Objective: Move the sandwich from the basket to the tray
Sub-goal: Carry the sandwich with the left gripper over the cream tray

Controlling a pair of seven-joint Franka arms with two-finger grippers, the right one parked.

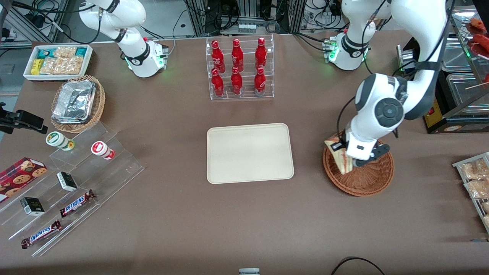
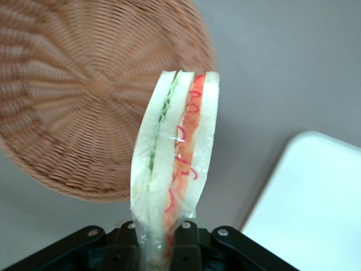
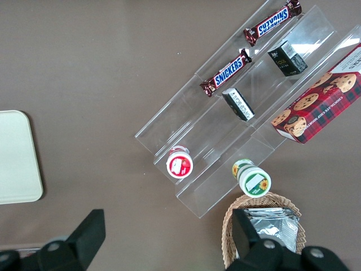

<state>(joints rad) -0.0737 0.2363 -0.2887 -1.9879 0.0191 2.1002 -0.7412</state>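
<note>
Reddish-brown wicker marks the basket (image 1: 363,179), which sits on the brown table (image 1: 244,221) beside the cream tray (image 1: 250,152), toward the working arm's end. Above the basket's rim, on the side nearest the tray, the pincer (image 1: 341,147) is clamped on one end of the wrapped sandwich (image 1: 340,156), lifted clear of the weave. The wrist view shows the sandwich (image 2: 177,152) standing out from the pincer (image 2: 169,245), filling edge visible.

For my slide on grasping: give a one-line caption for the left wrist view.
Gripper shut on the wrapped sandwich, lifted above the wicker basket, tray nearby.
</note>
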